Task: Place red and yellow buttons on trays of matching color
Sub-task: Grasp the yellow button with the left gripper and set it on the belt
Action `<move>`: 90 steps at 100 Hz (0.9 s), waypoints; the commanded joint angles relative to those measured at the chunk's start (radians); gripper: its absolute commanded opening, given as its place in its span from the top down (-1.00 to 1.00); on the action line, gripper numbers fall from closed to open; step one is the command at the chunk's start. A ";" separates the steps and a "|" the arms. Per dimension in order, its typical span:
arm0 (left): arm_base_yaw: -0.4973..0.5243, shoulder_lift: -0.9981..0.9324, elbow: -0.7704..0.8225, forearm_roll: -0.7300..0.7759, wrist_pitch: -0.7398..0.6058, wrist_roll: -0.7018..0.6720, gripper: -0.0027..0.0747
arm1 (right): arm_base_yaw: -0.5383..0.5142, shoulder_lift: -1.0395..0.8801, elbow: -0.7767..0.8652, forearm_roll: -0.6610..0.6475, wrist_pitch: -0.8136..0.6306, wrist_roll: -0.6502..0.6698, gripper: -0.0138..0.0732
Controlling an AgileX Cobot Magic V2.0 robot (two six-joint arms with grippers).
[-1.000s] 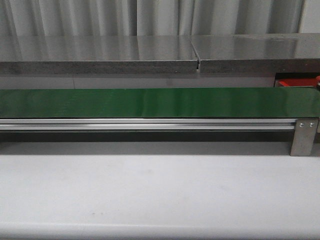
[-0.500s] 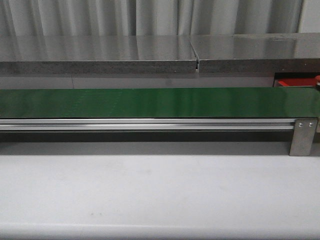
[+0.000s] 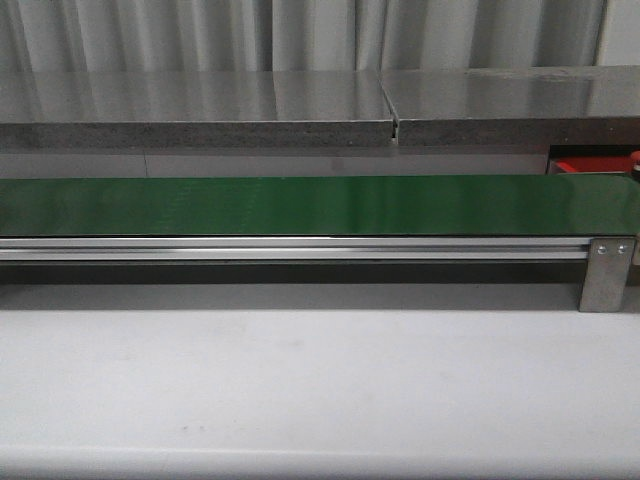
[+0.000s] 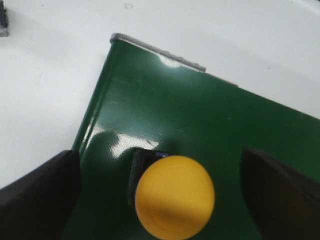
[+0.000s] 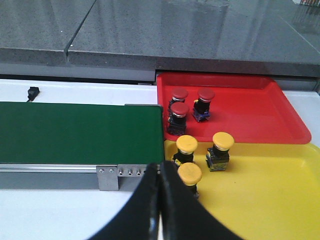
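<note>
From the left wrist I see a yellow button (image 4: 174,196) standing on the green belt (image 4: 200,115) near its end, between the two dark fingers (image 4: 37,197) of the left tool (image 4: 165,200), which is released and spread wide, touching nothing. I judge the button to be light, stiff plastic: a smooth domed cap on a small dark square body. The cap looks slippery and round, so I would rather close on the flat sides of the body under it (only one corner of it shows under the cap).

The right tool (image 5: 159,200) is clenched, its fingers pressed together, and carries nothing. In its view the red tray (image 5: 260,120) holds three red buttons (image 5: 191,106), and the yellow tray (image 5: 270,195) just beside it holds three yellow ones (image 5: 201,156). Both trays rest on the white counter (image 5: 50,220) past the belt's end.
</note>
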 commanded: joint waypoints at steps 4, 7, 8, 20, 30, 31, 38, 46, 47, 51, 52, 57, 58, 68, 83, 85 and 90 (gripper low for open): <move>0.001 -0.094 -0.060 -0.039 -0.047 -0.001 -0.61 | 0.001 0.004 -0.026 0.006 -0.079 -0.011 0.95; 0.006 -0.097 -0.072 -0.039 -0.043 -0.001 -0.61 | 0.001 0.004 -0.026 0.006 -0.079 -0.011 0.95; 0.008 -0.096 -0.075 -0.039 -0.041 -0.001 -0.61 | 0.001 0.004 -0.026 0.006 -0.079 -0.011 0.95; 0.045 -0.096 -0.131 -0.037 -0.016 -0.001 -0.61 | 0.001 0.004 -0.026 0.006 -0.079 -0.011 0.95; 0.087 -0.092 -0.145 -0.032 -0.014 -0.001 -0.61 | 0.001 0.004 -0.026 0.006 -0.079 -0.011 0.95; 0.093 -0.091 -0.147 -0.033 -0.014 -0.001 -0.61 | 0.001 0.004 -0.026 0.006 -0.079 -0.011 0.95; 0.118 -0.078 -0.149 -0.018 -0.022 -0.003 -0.61 | 0.001 0.004 -0.026 0.006 -0.079 -0.011 0.95; 0.140 -0.046 -0.156 -0.003 -0.024 -0.012 -0.61 | 0.001 0.004 -0.026 0.006 -0.079 -0.011 0.95; 0.144 -0.042 -0.156 -0.003 -0.024 -0.012 -0.61 | 0.001 0.004 -0.026 0.006 -0.079 -0.011 0.95; 0.152 -0.026 -0.163 -0.001 -0.017 -0.012 -0.61 | 0.001 0.004 -0.026 0.006 -0.079 -0.011 0.95; 0.154 -0.023 -0.167 -0.001 -0.016 -0.012 -0.61 | 0.001 0.004 -0.026 0.006 -0.079 -0.011 0.95; 0.166 0.002 -0.182 0.004 -0.011 -0.012 -0.61 | 0.001 0.004 -0.026 0.006 -0.079 -0.011 0.95; 0.166 0.010 -0.184 0.004 -0.011 -0.014 -0.61 | 0.001 0.004 -0.026 0.006 -0.079 -0.011 0.95; 0.178 0.053 -0.221 0.031 -0.007 -0.038 -0.61 | 0.001 0.004 -0.026 0.006 -0.079 -0.011 0.95; 0.180 0.124 -0.298 0.102 0.010 -0.085 -0.61 | 0.001 0.004 -0.026 0.006 -0.079 -0.011 0.95; 0.180 0.136 -0.306 0.112 0.012 -0.095 -0.61 | 0.001 0.004 -0.026 0.006 -0.079 -0.011 0.95; 0.180 0.160 -0.329 0.122 0.017 -0.095 -0.61 | 0.001 0.004 -0.026 0.006 -0.079 -0.011 0.95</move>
